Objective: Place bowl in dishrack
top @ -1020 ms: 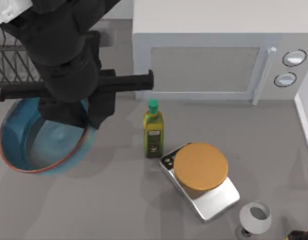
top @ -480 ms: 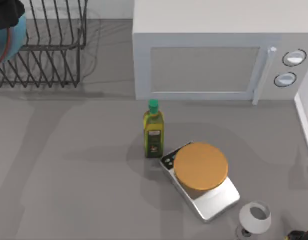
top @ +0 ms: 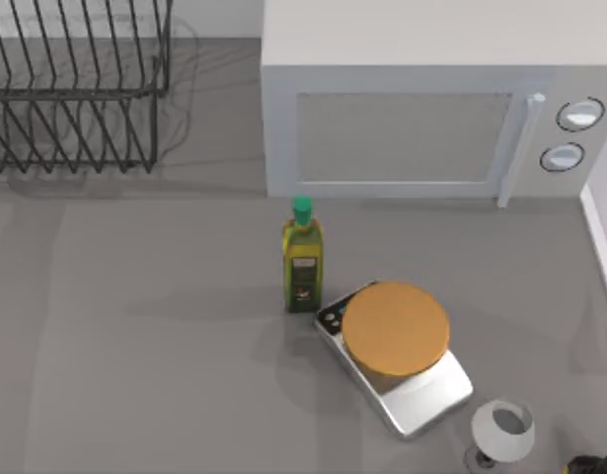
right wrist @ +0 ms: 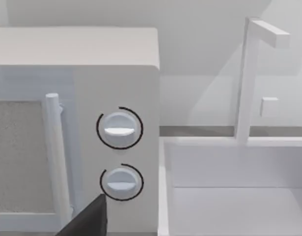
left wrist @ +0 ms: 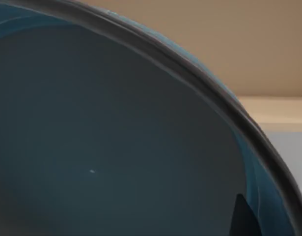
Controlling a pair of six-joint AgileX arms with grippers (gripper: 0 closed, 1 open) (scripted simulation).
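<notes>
The bowl (left wrist: 106,142) looms close before the left wrist camera — whether that arm's pincer grips it I cannot tell. The dishrack (top: 76,89) stands far left, beside the microwave (top: 421,99); bottle (top: 302,259), scale (top: 397,351) and wine glass (top: 502,431) stand apart, nearer.

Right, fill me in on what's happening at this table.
The bowl sits right in front of the left wrist camera, so the left arm seems to be carrying it. The dishrack at the table's far left has no bowl in the part seen from above. The microwave, oil bottle, scale and wine glass stand untouched. The right arm faces the microwave's dials.
</notes>
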